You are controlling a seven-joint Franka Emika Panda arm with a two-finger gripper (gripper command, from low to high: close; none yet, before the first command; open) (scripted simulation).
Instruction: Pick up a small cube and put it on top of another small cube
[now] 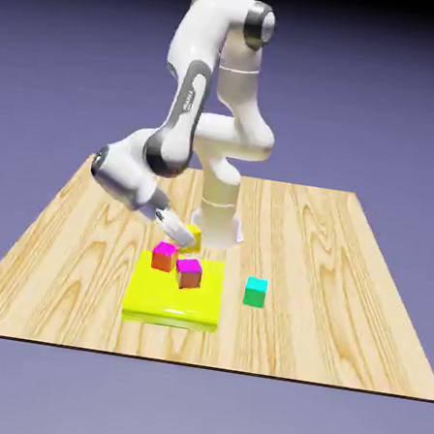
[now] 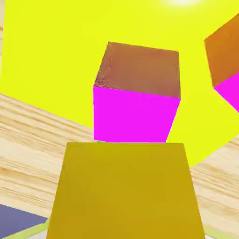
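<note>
My gripper [image 1: 184,238] is shut on the small cube [image 1: 196,234], which has a yellow top and is held just above the table. In the hand view the small cube [image 2: 126,191] fills the lower middle and hides both fingertips. Directly beyond it sits a magenta-topped cube [image 2: 135,100] with brown-orange sides on a flat yellow slab [image 2: 46,56]. In the exterior view this cube [image 1: 164,255] is just in front of the gripper, with a second magenta-topped cube [image 1: 189,274] to its right. The second cube [image 2: 226,70] shows at the hand view's right edge.
The yellow slab [image 1: 164,303] lies near the table's front edge. A teal cube [image 1: 255,291] rests on the wood to the exterior view's right of the slab. The robot's base column [image 1: 218,211] stands right behind the held cube.
</note>
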